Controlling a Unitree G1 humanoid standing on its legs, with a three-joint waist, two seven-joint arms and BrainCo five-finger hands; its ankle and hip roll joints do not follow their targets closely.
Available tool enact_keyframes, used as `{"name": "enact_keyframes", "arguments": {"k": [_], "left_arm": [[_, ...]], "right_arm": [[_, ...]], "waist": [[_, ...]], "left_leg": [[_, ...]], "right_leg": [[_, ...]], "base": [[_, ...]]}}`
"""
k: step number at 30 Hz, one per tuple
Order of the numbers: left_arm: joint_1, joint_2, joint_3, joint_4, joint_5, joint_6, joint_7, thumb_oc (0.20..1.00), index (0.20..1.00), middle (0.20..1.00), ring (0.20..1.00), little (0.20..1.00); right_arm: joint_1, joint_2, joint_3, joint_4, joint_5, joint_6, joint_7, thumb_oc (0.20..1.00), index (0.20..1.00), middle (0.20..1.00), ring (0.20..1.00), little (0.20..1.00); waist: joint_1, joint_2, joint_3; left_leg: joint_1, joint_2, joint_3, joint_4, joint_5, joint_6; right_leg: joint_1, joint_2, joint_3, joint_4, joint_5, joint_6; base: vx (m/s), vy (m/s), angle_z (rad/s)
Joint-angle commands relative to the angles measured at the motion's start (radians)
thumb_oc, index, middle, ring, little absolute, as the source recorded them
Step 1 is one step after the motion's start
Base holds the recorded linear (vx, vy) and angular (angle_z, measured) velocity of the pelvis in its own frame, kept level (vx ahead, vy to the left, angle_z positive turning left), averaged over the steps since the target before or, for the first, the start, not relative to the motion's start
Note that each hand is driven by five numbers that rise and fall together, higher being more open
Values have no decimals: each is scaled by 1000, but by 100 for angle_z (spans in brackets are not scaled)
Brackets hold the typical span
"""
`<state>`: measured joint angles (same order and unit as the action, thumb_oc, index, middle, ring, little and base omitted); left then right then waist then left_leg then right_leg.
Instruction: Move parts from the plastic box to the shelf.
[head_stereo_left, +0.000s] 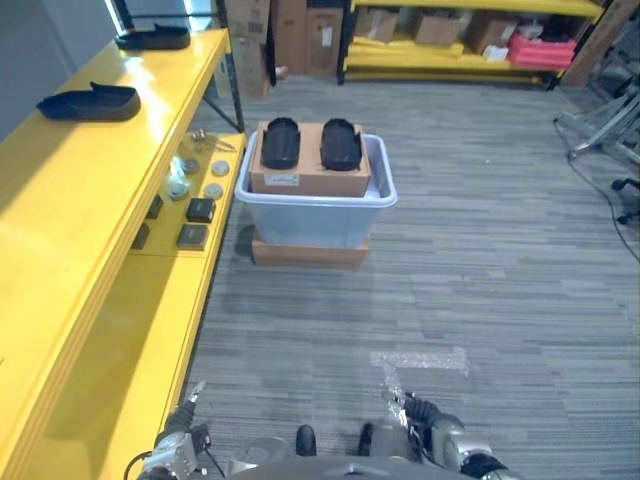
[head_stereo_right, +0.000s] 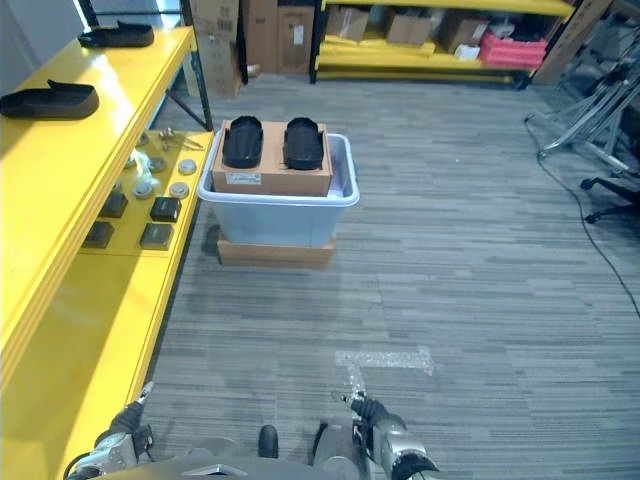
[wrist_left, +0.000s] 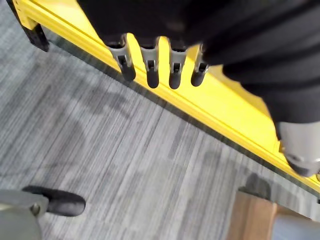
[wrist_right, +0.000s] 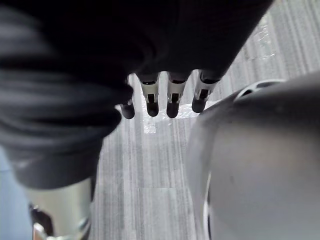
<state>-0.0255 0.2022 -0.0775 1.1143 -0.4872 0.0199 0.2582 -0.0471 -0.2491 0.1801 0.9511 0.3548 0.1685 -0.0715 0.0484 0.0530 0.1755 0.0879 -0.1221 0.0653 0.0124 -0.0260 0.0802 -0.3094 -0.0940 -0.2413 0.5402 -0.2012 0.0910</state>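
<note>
Left eye view: a pale plastic box sits on the floor at 12 o'clock, resting on a flat cardboard slab. Inside it a cardboard carton carries two black oval parts side by side, their long axes pointing straight away from the robot. A yellow shelf runs along the 9 to 11 o'clock side, with two more black parts on its top level lying crosswise. Small metal pieces lie on its lower level. Right eye view: the same scene. Left wrist view: the left hand hangs with fingers straight and empty beside the shelf edge. Right wrist view: the right hand hangs straight-fingered and empty above the floor.
</note>
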Motion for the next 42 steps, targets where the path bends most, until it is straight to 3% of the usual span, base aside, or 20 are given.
{"name": "enact_keyframes", "arguments": {"k": [1, 3, 4, 6, 7, 12, 13, 14, 16, 17, 19, 21, 23, 25, 26, 27, 28, 30, 34, 42], "left_arm": [[42, 18, 19, 10, 20, -9, 17, 1000, 1000, 1000, 1000, 1000], [48, 18, 22, 46, 36, -43, 2, 1000, 1000, 1000, 1000, 1000], [50, 17, 22, 55, 40, -52, -2, 1000, 1000, 1000, 1000, 1000], [53, 16, 22, 69, 49, -68, -10, 1000, 1000, 1000, 1000, 1000], [62, 20, 31, 69, 60, -73, -20, 1000, 1000, 1000, 1000, 1000], [73, 17, 36, 67, 66, -82, -39, 1000, 1000, 1000, 1000, 1000], [77, 16, 37, 55, 68, -79, -54, 1000, 1000, 1000, 1000, 1000], [75, 13, 33, 35, 73, -71, -59, 1000, 1000, 1000, 1000, 1000], [75, 11, 28, 22, 66, -69, -61, 1000, 1000, 1000, 1000, 1000], [72, 5, 19, -3, 48, -55, -53, 1000, 1000, 1000, 1000, 1000], [61, -14, 13, -33, 18, -34, -34, 1000, 1000, 1000, 1000, 1000], [57, -19, 11, -39, 24, -29, -31, 1000, 1000, 1000, 1000, 1000], [51, -25, 3, -49, 14, -30, -21, 1000, 1000, 1000, 1000, 1000], [45, -19, -4, -53, -7, -30, -12, 1000, 1000, 1000, 1000, 1000], [39, -18, -9, -49, 4, -27, -10, 1000, 1000, 1000, 1000, 1000], [40, -17, -10, -46, 17, -21, -14, 1000, 1000, 1000, 1000, 1000], [40, -17, -10, -46, 19, -20, -14, 1000, 1000, 1000, 1000, 1000], [40, -11, -10, -35, 27, -14, -12, 1000, 1000, 1000, 1000, 1000], [42, -5, -6, -21, 33, -27, -10, 1000, 1000, 1000, 1000, 1000], [68, 2, 6, -12, 76, -43, -29, 1000, 1000, 1000, 1000, 1000]], "right_arm": [[55, -43, -41, 44, 31, -23, 25, 1000, 1000, 1000, 1000, 1000], [74, -43, -65, 57, 26, -45, 41, 1000, 1000, 1000, 1000, 1000], [81, -42, -73, 62, 23, -55, 47, 1000, 1000, 1000, 1000, 1000], [90, -38, -91, 76, 23, -76, 50, 1000, 1000, 1000, 1000, 1000], [96, -31, -99, 85, 26, -92, 47, 1000, 1000, 1000, 1000, 1000], [70, -45, -95, 118, 46, -89, 27, 1000, 1000, 1000, 1000, 1000], [54, -49, -93, 128, 30, -80, 19, 1000, 1000, 1000, 1000, 1000], [45, -55, -87, 130, 25, -77, 23, 1000, 1000, 1000, 1000, 1000], [42, -60, -82, 127, 21, -77, 23, 1000, 1000, 1000, 1000, 1000], [34, -72, -74, 113, 15, -63, 17, 1000, 1000, 1000, 1000, 1000], [23, -95, -59, 98, 21, -42, 10, 1000, 1000, 1000, 1000, 1000], [21, -102, -61, 96, 22, -37, 10, 1000, 1000, 1000, 1000, 1000], [19, -112, -58, 82, 28, -25, 3, 1000, 1000, 1000, 1000, 1000], [17, -111, -66, 71, 27, -10, -6, 1000, 1000, 1000, 1000, 1000], [22, -104, -72, 68, 41, -11, -24, 1000, 1000, 1000, 1000, 1000], [33, -100, -76, 61, 43, -15, -30, 1000, 1000, 1000, 1000, 1000], [36, -99, -76, 60, 44, -16, -31, 1000, 1000, 1000, 1000, 1000], [55, -96, -74, 34, 51, -5, -41, 1000, 1000, 1000, 1000, 1000], [64, -80, -74, 55, 51, -20, -38, 1000, 1000, 1000, 1000, 1000], [66, -47, -66, 54, 75, -34, -49, 1000, 1000, 1000, 1000, 1000]], "waist": [[-14, -81, 47], [-45, -94, 54], [-53, -90, 57], [-61, -85, 61], [-62, -91, 63], [-62, -94, 41], [-61, -91, 26], [-62, -84, 13], [-63, -79, 6], [-59, -79, -5], [-35, -107, -4], [-24, -111, 0], [-8, -115, 19], [3, -109, 36], [8, -100, 39], [7, -94, 44], [6, -94, 44], [-3, -89, 25], [-2, -74, 11], [8, -64, -12]], "left_leg": [[-27, -32, -92, 51, -2, 8], [29, -37, -138, 52, -51, 4], [49, -30, -146, 51, -64, 4], [76, -17, -149, 73, -100, 2], [94, -13, -136, 110, -142, 0], [128, 27, -130, 189, -191, -29], [147, 61, -122, 221, -163, -51], [159, 109, -101, 251, -100, -82], [165, 133, -93, 265, -63, -99], [139, 165, -88, 358, 23, -125], [-19, 153, -108, 638, 107, -136], [-83, 137, -119, 693, 113, -133], [-174, 113, -113, 670, 79, -110], [-184, 122, -69, 422, 58, -104], [-188, 129, -35, 252, 82, -122], [-216, 145, -21, 205, 121, -138], [-215, 146, -17, 201, 119, -138], [-153, 129, -38, 97, 73, -121], [-97, 112, -60, 35, 64, -123], [-66, 85, -84, -2, 51, -90]], "right_leg": [[142, -25, 37, -408, 391, 69], [102, -25, 60, -599, 430, 95], [96, -24, 61, -625, 433, 99], [56, -39, 61, -627, 424, 104], [63, -62, 42, -627, 438, 106], [140, -60, 59, -609, 428, 80], [154, -54, 69, -553, 412, 64], [166, -42, 61, -523, 400, 51], [176, -32, 55, -514, 392, 43], [205, -15, 51, -515, 373, 21], [275, -2, 58, -533, 340, -23], [292, 1, 61, -535, 337, -29], [315, 5, 65, -537, 327, -28], [355, 8, 44, -560, 311, -13], [385, 10, 26, -592, 310, -1], [401, 8, 26, -601, 304, 3], [404, 6, 25, -602, 304, 3], [389, -9, 16, -602, 298, 16], [376, -9, 5, -602, 298, 24], [368, -10, 33, -575, 285, 32]], "base": [[521, -180, 78], [581, -173, 60], [692, -185, 72], [581, -162, 88], [578, -192, 52], [566, -228, 28], [605, -260, 109], [516, -228, 86], [276, -155, -5], [375, -266, -26], [403, -306, -1], [215, -133, -25], [188, -46, -42], [196, 76, -31], [196, 141, -27], [142, 115, -5], [103, 135, 9], [73, 171, -25], [44, 78, -9], [40, 60, 0]]}}
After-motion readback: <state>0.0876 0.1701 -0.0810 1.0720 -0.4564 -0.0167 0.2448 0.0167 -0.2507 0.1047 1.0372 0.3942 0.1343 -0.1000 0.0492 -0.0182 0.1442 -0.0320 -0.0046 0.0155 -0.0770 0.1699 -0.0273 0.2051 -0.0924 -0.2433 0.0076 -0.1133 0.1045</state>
